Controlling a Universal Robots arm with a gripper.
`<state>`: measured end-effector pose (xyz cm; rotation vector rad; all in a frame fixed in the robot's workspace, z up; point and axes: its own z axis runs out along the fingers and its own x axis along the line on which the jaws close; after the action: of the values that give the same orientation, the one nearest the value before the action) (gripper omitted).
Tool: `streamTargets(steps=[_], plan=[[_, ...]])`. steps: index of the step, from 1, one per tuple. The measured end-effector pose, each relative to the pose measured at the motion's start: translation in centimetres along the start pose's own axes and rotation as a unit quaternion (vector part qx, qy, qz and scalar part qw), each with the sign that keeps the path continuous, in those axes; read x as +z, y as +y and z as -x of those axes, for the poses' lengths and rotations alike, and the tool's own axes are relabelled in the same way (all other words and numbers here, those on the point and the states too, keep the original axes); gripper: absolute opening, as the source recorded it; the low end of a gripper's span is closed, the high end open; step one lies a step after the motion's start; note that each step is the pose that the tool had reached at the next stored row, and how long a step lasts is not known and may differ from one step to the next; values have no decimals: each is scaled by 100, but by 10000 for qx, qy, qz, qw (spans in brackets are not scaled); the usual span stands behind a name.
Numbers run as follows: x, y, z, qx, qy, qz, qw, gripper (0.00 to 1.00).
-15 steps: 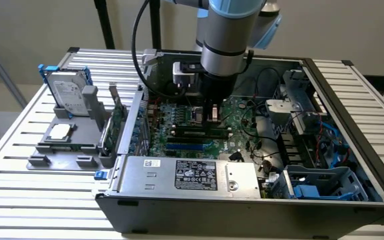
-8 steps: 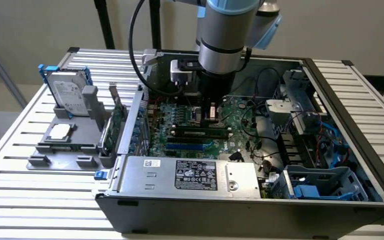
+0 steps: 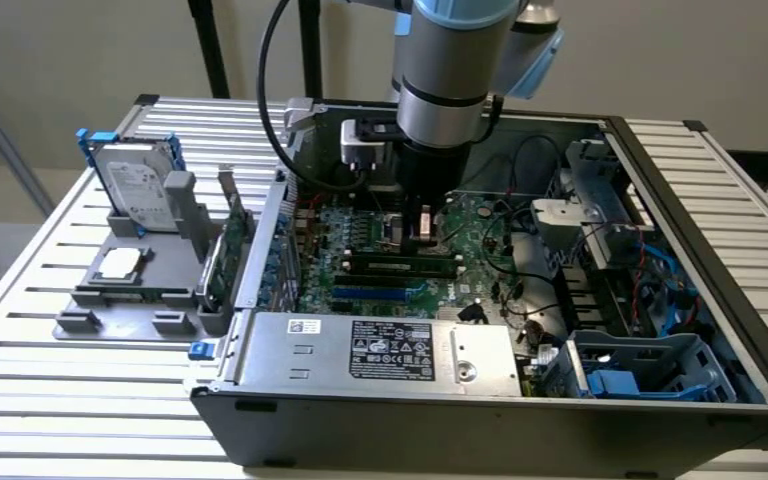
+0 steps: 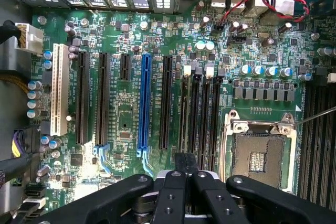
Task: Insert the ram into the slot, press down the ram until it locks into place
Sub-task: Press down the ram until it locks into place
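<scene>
Gripper fingers pressed together, pinching ram edge-on. Ram sits directly over slot, beside CPU socket.

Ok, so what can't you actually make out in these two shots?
1. Near ends of the black memory slots: wrist view, covered by the gripper.
2. Motherboard beneath the tool: exterior view, hidden behind the arm.
3. Power supply label: exterior view, print too small to read.
4. CPU socket: wrist view, one corner behind the gripper.
</scene>
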<state>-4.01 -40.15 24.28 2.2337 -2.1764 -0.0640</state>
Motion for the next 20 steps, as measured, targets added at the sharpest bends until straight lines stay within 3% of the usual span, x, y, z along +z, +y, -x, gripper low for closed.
streamTargets(steps=[13,20], plan=[[114,-6,12,0,-3,0,10000,11],[190,-6,8,0,13,4,10000,11]])
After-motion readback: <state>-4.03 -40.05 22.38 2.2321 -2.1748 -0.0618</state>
